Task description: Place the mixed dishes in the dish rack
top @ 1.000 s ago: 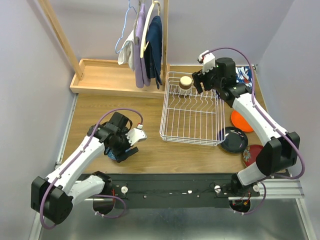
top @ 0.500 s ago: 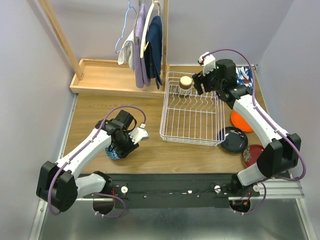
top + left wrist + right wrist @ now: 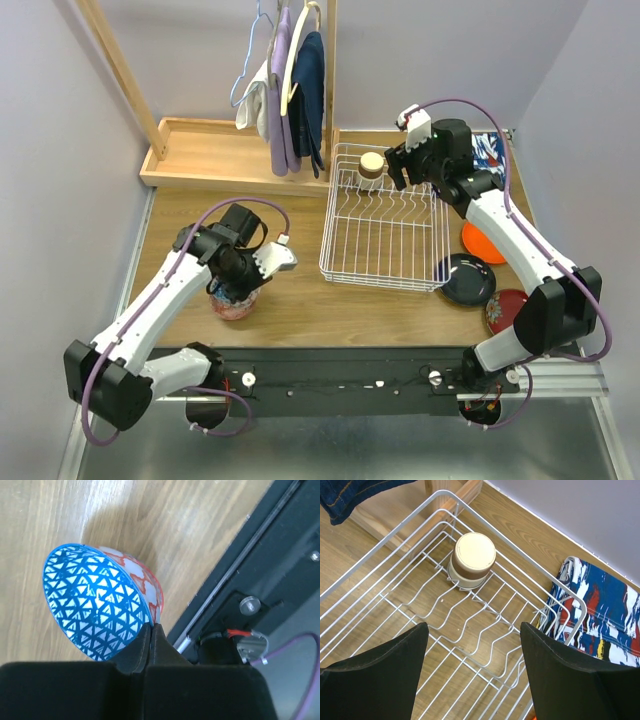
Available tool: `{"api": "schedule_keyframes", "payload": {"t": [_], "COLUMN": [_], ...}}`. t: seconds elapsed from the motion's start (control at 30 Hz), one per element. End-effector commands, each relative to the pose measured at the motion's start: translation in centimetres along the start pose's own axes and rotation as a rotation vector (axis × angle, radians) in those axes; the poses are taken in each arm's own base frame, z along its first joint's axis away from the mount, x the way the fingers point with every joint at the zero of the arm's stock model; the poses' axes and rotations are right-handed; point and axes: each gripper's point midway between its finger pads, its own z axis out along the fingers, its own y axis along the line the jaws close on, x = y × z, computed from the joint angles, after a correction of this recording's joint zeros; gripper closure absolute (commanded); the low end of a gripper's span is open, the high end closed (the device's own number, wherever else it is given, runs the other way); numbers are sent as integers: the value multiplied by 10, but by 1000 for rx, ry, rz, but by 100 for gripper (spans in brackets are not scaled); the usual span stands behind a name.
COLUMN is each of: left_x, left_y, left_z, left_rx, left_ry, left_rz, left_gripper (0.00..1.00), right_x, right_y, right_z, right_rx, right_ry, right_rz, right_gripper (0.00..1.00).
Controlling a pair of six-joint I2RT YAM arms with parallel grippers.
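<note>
A bowl, blue-patterned inside and red-white patterned outside (image 3: 150, 582), is tilted over the table's front left (image 3: 232, 303). My left gripper (image 3: 151, 626) is shut on its rim, one finger inside and one outside. Above the white wire dish rack (image 3: 383, 283), my right gripper (image 3: 473, 627) hangs open with nothing in it. The tan-brown cup (image 3: 471, 560) stands upside down in the rack's far corner (image 3: 371, 165). The orange plate (image 3: 478, 243), black plate (image 3: 468, 280) and dark red plate (image 3: 503, 310) lie right of the rack.
A wooden tray (image 3: 210, 155) sits at the back left, with clothes on hangers (image 3: 290, 90) hanging from a wooden frame above it. A blue-red patterned cloth (image 3: 605, 610) lies beyond the rack's far right corner. The black rail (image 3: 260, 555) runs close beside the bowl.
My left gripper has closed from open onto the bowl rim and tipped it, so the red-white outside now shows from above. The right arm has stayed still.
</note>
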Motion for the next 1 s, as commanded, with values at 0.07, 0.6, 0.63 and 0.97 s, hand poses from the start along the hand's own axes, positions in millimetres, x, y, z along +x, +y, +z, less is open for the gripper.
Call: {"api": "schedule_keyframes", "payload": {"t": [0.07, 0.6, 0.63, 0.97], "left_x": [-10, -181, -193, -295], "left_y": [-7, 4, -3, -24], "left_z": [-52, -86, -85, -69], "left_rx": [-27, 161, 192, 354], "left_ry": [-59, -456, -491, -662], "left_rz": [74, 214, 248, 233], "left_gripper": [100, 100, 100, 100], "right_x": [15, 32, 36, 66], "right_y": [-1, -86, -90, -117], "right_z": [9, -21, -25, -65], "right_rx": [16, 447, 472, 564], "right_ry": [23, 126, 143, 219], "right_rz": [-4, 104, 113, 174], "right_gripper": [18, 2, 1, 0]}}
